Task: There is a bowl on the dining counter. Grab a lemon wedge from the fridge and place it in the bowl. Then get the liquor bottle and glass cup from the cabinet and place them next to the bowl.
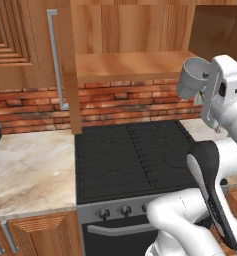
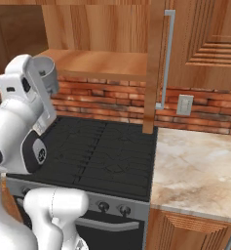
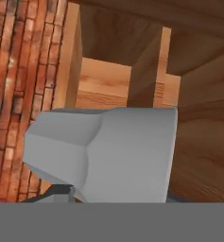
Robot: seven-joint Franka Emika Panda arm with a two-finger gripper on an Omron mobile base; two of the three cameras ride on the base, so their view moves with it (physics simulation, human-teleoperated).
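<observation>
Holding the grey glass cup (image 1: 194,77) in my end effector (image 1: 206,85), I see it raised above the black stove (image 1: 132,157), just below the open wooden cabinet (image 1: 132,65). From the left base camera the cup sits tilted, its mouth facing up and toward the arm; from the right base camera it shows at the arm's top, in front of the brick backsplash (image 2: 107,100). On the hand camera the cup fills the middle, with the jaws clamped on it at its lower edge and the cabinet's interior behind it. Marble counter (image 1: 27,167) lies on both sides of the stove, and the cabinet door (image 2: 153,63) stands swung open.
</observation>
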